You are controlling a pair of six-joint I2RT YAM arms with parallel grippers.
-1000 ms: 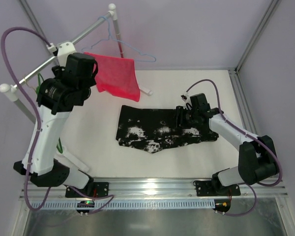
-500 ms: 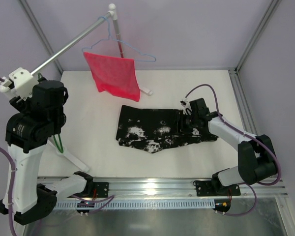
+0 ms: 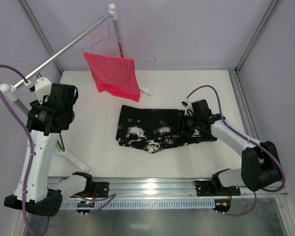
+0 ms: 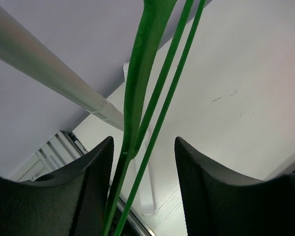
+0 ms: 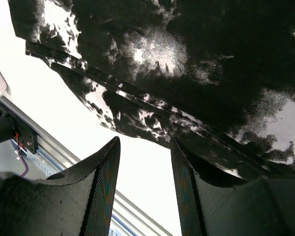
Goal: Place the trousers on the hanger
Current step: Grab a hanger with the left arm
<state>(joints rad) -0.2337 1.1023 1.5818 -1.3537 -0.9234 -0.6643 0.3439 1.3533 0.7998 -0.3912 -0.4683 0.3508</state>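
Left claw half open, straddling green hanger, no clear contact. Right claw half open, empty, over edge of trousers.

White desk, matte and evenly lit, with a faint dark scuff in the left wrist view. Pale lilac walls behind and on both sides, edged by slanting aluminium posts. At far left, a clothes rack: silver rod on white uprights. Along the near edge, a slotted metal rail. Below it, brushed steel sheet with soft glare.
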